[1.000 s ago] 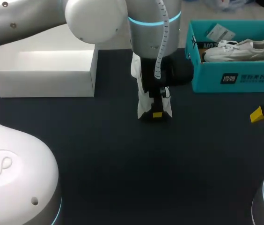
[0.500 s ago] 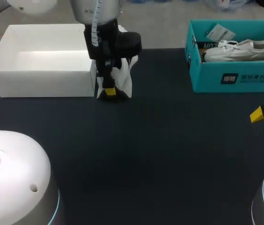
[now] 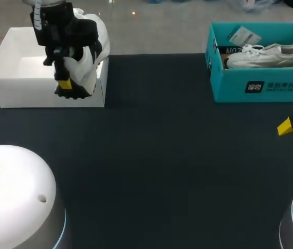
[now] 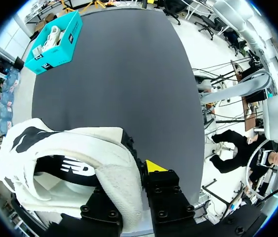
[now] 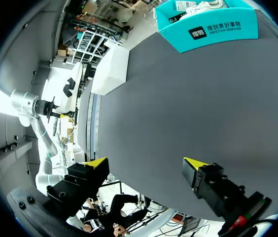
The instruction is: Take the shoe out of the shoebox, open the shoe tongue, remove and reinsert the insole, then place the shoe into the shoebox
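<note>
Entering from the head view's upper left, the left arm, wrist turned straight down over the right end of a white box. Clamped in the left hand: a white shoe, pinched from two sides at the padded collar, with only one yellow tip visible beside the lining in the left wrist view. Held roughly level, black sole facing down, overlapping the box's front wall near its right corner in the head view. Cannot tell whether touching the box or hanging just above it.

Low at the right edge of the bench, only the right hand of the other arm. Fingers spread wide, nothing between them, well apart from every object.

Dark, matte and flat across the whole bench, like cloth.

At the far right, a teal shoebox, open on top, of printed cardboard, with a second white shoe lying lengthwise inside, laces up.

Plain, rectangular and open-topped for the white box, with smooth walls. On the held shoe, a white upper with black patches, a ridged black sole and a fluffy towelling lining around the collar.
</note>
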`<act>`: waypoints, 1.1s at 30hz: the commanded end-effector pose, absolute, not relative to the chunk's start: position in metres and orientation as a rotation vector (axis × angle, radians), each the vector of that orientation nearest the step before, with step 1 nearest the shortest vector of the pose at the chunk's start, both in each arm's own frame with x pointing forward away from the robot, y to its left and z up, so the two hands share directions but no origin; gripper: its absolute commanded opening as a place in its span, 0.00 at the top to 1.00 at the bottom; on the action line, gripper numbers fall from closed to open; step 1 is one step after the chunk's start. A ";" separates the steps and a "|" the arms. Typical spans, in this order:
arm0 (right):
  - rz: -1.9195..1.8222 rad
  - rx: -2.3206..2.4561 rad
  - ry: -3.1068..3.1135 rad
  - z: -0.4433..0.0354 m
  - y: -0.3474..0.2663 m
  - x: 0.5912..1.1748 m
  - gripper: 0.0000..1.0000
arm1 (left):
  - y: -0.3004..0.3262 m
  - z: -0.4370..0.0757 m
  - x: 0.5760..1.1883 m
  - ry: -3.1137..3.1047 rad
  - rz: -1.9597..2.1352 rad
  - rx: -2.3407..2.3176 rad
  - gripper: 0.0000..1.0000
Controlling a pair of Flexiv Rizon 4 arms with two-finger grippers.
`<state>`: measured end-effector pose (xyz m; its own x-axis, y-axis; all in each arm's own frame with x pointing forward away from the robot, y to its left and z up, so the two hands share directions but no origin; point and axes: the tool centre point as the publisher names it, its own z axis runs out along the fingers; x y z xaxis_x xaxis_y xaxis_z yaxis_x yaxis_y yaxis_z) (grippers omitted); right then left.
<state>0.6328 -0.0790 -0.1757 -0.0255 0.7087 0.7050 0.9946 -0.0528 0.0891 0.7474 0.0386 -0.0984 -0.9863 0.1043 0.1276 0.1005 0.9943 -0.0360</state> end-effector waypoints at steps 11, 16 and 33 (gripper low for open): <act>-0.916 -1.856 -1.768 -0.175 -0.079 0.623 0.00 | 0.130 -0.098 0.754 -2.968 0.147 0.016 1.00; -0.916 -1.856 -1.768 -0.175 -0.079 0.623 0.00 | 0.130 -0.098 0.754 -2.968 0.147 0.016 1.00; -0.916 -1.856 -1.768 -0.175 -0.079 0.623 0.00 | 0.151 -0.100 0.763 -3.010 0.114 0.000 1.00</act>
<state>0.6328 -0.0790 -0.1757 -0.0255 0.7087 0.7050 0.9946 -0.0528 0.0891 0.7637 0.1376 -0.1004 -0.9890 -0.0034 0.1480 -0.0146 0.9971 -0.0747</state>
